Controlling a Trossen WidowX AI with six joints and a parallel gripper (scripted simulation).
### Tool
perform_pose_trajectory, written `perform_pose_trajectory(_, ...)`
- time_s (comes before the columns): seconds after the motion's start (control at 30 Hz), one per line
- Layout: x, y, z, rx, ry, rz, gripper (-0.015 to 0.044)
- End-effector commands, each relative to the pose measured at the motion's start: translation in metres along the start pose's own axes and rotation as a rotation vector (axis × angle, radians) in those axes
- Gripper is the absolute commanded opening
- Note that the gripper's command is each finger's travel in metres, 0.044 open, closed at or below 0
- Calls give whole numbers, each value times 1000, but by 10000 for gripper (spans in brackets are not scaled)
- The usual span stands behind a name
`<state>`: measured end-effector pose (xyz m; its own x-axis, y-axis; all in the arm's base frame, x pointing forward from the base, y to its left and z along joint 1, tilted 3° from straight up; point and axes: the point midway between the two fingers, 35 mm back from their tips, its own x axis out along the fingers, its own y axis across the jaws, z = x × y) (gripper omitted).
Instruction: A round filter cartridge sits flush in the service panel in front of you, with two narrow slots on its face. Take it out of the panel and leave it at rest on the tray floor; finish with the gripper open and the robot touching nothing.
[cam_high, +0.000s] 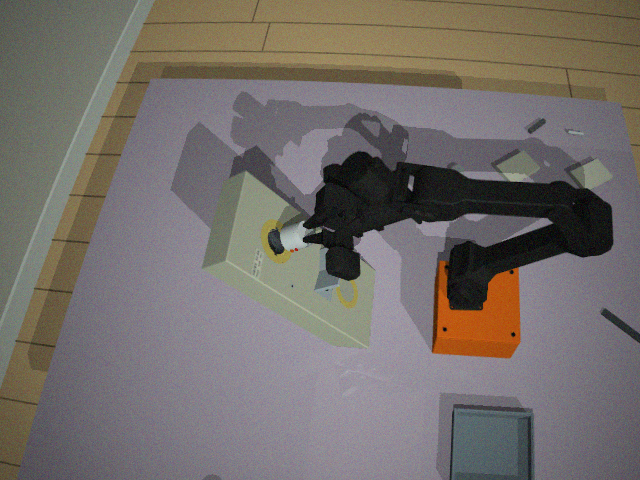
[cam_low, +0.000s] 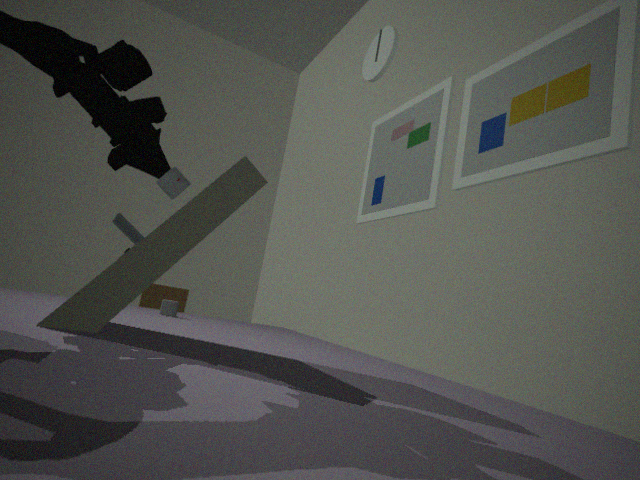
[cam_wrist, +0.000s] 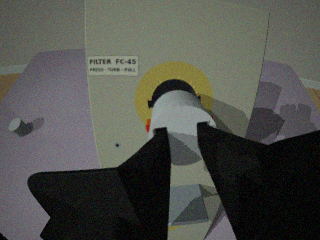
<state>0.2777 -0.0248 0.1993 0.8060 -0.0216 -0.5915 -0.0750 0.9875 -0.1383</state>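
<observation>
The white round filter cartridge (cam_high: 292, 238) (cam_low: 173, 183) (cam_wrist: 180, 107) is out of the tilted service panel (cam_high: 237, 227) (cam_low: 191, 222) (cam_wrist: 112, 30). A small gap shows between them in the exterior view. My gripper (cam_high: 306, 232) (cam_wrist: 182, 132) is shut on the cartridge's outer end, so its slots are hidden. Red marks show on the cartridge's side. Behind it, the dark round opening (cam_high: 275, 242) (cam_wrist: 172, 86) sits inside a yellow ring (cam_wrist: 143, 95). The grey-blue tray (cam_high: 492, 411) is at the lower right in the top view, cut by the frame edge.
A grey-blue flap (cam_high: 326, 281) (cam_low: 126, 227) (cam_wrist: 190, 202) stands out from the panel below the opening, near a second yellow ring. The arm's orange base (cam_high: 478, 330) lies between panel and tray. Pale tiles (cam_high: 519, 166) and small bars lie at the right. A small cylinder (cam_wrist: 19, 126) stands left.
</observation>
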Motion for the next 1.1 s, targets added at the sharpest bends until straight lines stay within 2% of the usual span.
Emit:
perform_pose_trajectory(0.0, -6, 0, 3, 7, -17, 0, 0)
perform_pose_trajectory(0.2, -5, 1, -2, 7, -16, 0, 0)
perform_pose_trajectory(0.9, 5, 17, -72, 7, -14, 0, 0)
perform_pose_trajectory(1.03, 6, 15, -67, 5, 6, 1, 104)
perform_pose_trajectory(1.07, 6, 15, -67, 5, 6, 1, 104)
